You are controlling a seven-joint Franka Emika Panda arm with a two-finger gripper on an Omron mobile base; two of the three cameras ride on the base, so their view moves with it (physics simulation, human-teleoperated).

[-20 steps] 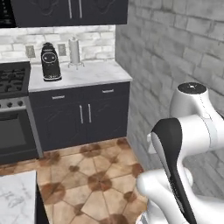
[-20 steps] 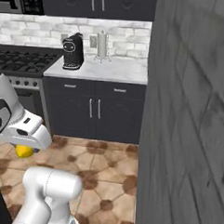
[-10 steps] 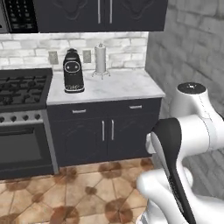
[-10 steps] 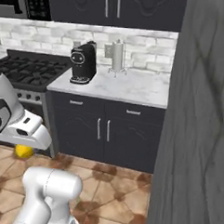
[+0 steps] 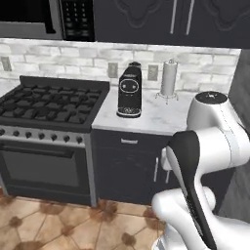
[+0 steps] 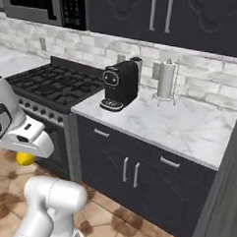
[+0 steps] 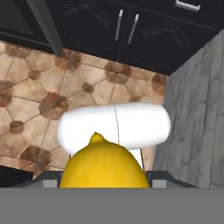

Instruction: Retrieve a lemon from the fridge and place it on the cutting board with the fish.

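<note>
Yellow lemon [image 7: 104,164] sits between the jaws in the hand view, nub pointing away from the camera, tiled floor [image 7: 39,96] beyond it. The fingertips show on either side of the fruit, and it hangs off the floor with nothing else under it, so I judge the gripper [image 6: 24,157] pinched on the lemon. In the right base view a patch of the same yellow [image 6: 25,158] peeks out under the white hand, low and just in front of the stove [image 6: 53,87].

Landmark: the black coffee machine [image 5: 130,92] on the marble counter [image 5: 151,117].
- Stove sits just left of it.
- Paper towel holder [image 5: 169,78] stands near its right, against the brick backsplash.
- Dark base cabinets [image 6: 132,170] run below it.
- Lemon hangs well below and to the left of it, at about oven-door height.

Progress, as a judgement: 1 of 2 parts looks done, since the lemon is out and carried. Cutting board and fish are not to be found on this stretch of counter, so the place step is all ahead: find the board, bring the hand over it, set the fruit down beside the fish, release.

Risk: a round fruit could roll once let go, so a low release seems wise.
</note>
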